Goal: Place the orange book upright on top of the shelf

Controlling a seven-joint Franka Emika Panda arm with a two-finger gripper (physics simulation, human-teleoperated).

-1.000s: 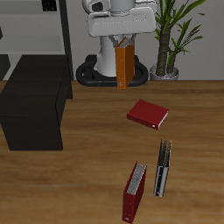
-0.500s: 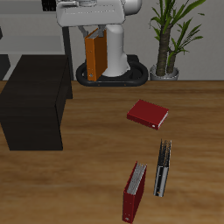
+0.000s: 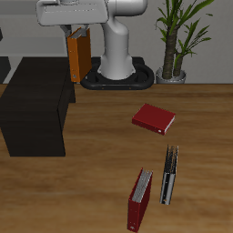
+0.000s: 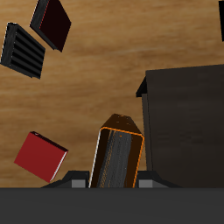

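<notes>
No legible text (covers all plain)

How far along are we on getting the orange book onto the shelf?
Pickup looks done: the jaws hold the orange book upright in the air. In hand: the carry, with the book near the edge of the shelf. Left: set it upright on the shelf's flat top, then release.

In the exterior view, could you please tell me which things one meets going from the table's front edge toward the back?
Upright dark red book with the black-and-grey book beside it → flat dark red book → orange book held up in the gripper, above the shelf's back corner → robot base and potted plant.
</notes>
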